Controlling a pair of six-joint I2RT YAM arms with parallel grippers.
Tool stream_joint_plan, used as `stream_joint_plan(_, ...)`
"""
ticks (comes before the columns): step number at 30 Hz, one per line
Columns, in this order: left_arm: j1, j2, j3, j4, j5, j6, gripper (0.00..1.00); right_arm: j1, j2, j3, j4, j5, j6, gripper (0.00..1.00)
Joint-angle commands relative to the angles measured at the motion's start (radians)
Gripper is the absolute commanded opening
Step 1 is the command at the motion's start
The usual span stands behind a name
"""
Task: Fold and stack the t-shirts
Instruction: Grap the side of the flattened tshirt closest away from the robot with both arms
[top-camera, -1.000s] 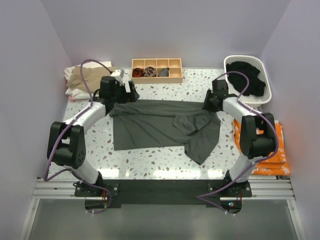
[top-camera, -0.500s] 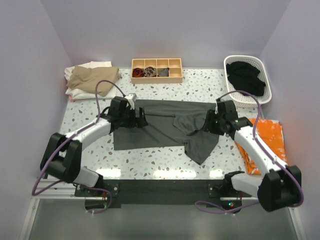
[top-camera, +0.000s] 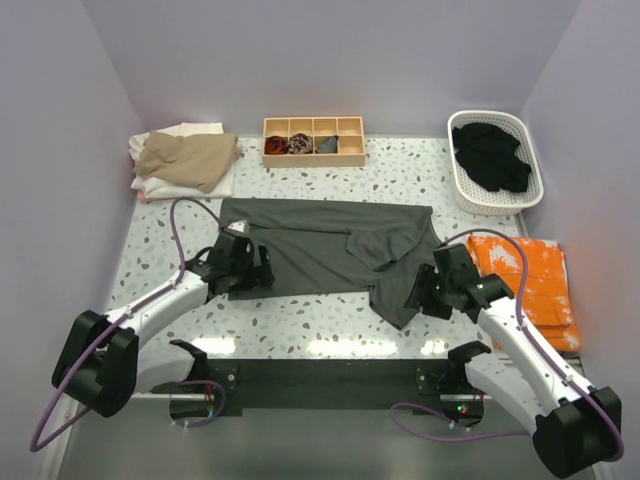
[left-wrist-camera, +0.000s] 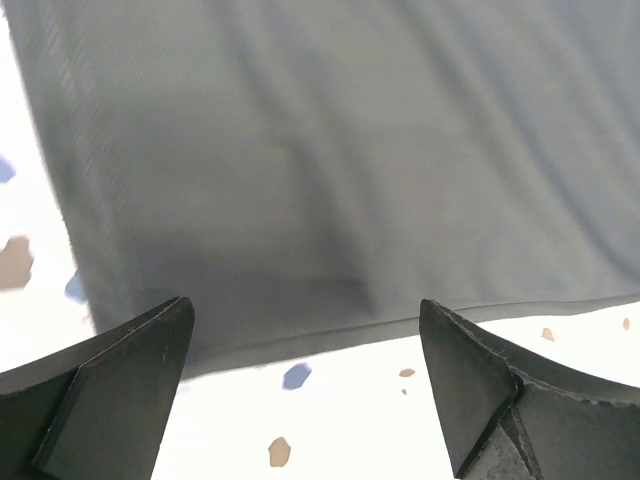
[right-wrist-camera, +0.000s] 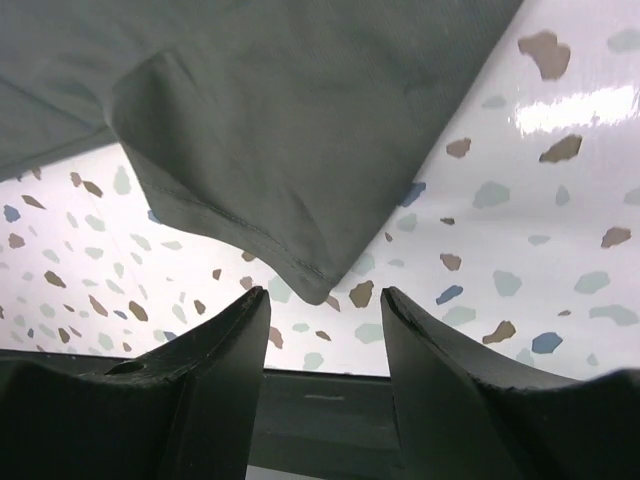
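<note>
A dark charcoal-grey t-shirt (top-camera: 320, 245) lies spread across the middle of the table, with a fold hanging to a point at its near right. My left gripper (top-camera: 256, 274) hovers open over the shirt's near-left hem (left-wrist-camera: 330, 200), and nothing is between its fingers (left-wrist-camera: 480, 390). My right gripper (top-camera: 416, 298) is open just off the shirt's near-right corner (right-wrist-camera: 312, 285), which lies in front of its fingertips (right-wrist-camera: 235, 350) without touching them. Tan and white shirts (top-camera: 185, 160) are stacked at the back left. A black shirt (top-camera: 490, 155) fills the white basket (top-camera: 523, 135).
A wooden divided tray (top-camera: 350, 157) with small rolled bundles stands at the back centre. An orange cloth (top-camera: 535, 275) lies at the right edge, beside my right arm. The table's dark near edge (right-wrist-camera: 330, 400) is a little nearer me than the right gripper.
Both arms have drawn back from the shirt's far edge to its near edge. The right gripper has opened wider. The shirt lies much as before.
</note>
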Motion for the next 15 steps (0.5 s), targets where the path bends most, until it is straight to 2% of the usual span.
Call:
stream_joint_plan(1,-0.021,-0.051,-0.047,-0.04,-0.092,-0.095,1.0,0.017,-0.044,-0.054,-0.045,-0.02,0.075,0.52)
stream_joint_plan(9,-0.03,-0.089,-0.098,-0.053,-0.151,-0.13,1.0,0.022,-0.047,-0.111,-0.002,-0.044,0.089,0.53)
stream_joint_plan(15,-0.053,-0.153,-0.069,-0.129,-0.159,-0.148,1.0,0.023,-0.021,-0.126,0.021,-0.05,0.083,0.53)
